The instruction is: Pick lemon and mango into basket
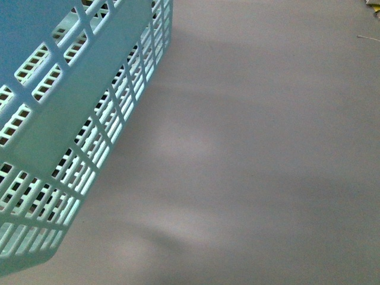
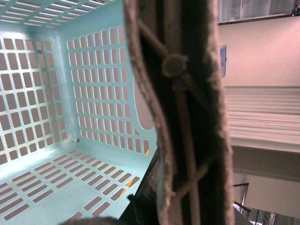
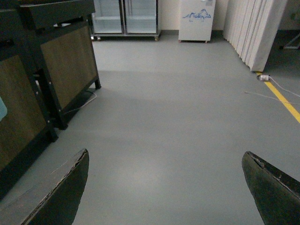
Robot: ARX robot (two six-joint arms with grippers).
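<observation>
The pale turquoise basket (image 1: pixel 71 113) fills the left of the front view, its slotted wall tilted above the grey floor. In the left wrist view I look into the basket (image 2: pixel 56 150); its floor and walls show no fruit inside. One brown handle (image 2: pixel 187 103) runs close across that view, and my left gripper (image 2: pixel 176 201) is shut on the basket at this handle. Small yellow-orange glints show through two floor slots; I cannot tell what they are. Lemon and mango are out of view. My right gripper (image 3: pixel 165 161) is open over bare floor.
Grey floor (image 1: pixel 267 148) spreads right of the basket. The right wrist view shows a dark wooden cabinet (image 3: pixel 51 70), glass-door fridges (image 3: pixel 124 16), a white box (image 3: pixel 197 18), a pale curtain (image 3: pixel 255 28) and a yellow floor line (image 3: pixel 283 101).
</observation>
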